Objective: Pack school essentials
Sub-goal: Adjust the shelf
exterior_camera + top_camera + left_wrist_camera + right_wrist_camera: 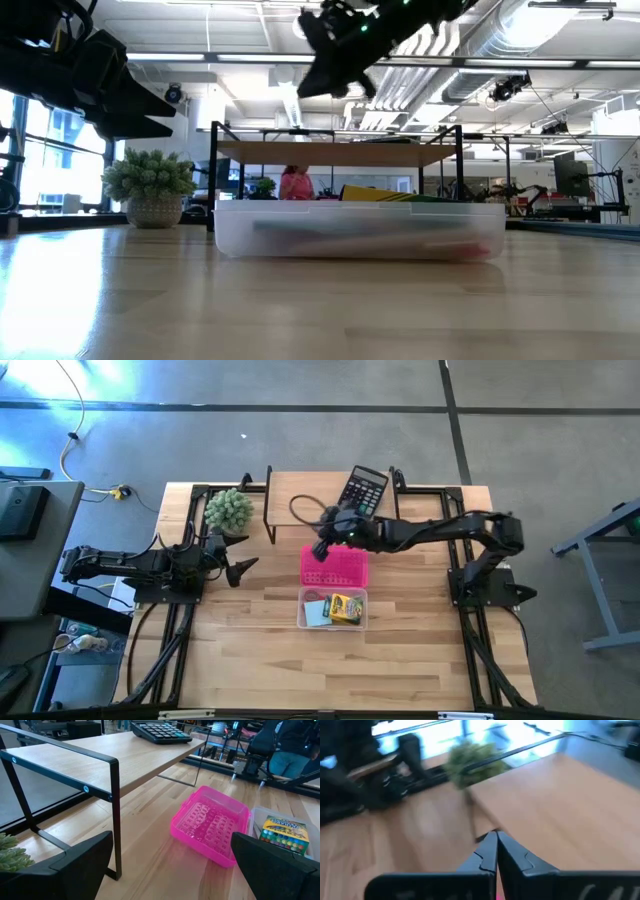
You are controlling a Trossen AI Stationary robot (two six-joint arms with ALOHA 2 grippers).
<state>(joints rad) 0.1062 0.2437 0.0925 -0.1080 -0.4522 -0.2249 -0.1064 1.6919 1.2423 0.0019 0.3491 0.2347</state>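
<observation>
The clear box [332, 610] holds the crayon box [345, 607]; at twelve o'clock, the empty right tool [322, 547], pinched shut, hovers over the pink lid [334, 565], probably to close it.

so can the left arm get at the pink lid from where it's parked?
Probably yes. The left gripper is open and faces the pink lid across bare table, and the shelf leg stands off to one side. The shut right gripper hangs over the lid's far edge and could crowd it.
</observation>
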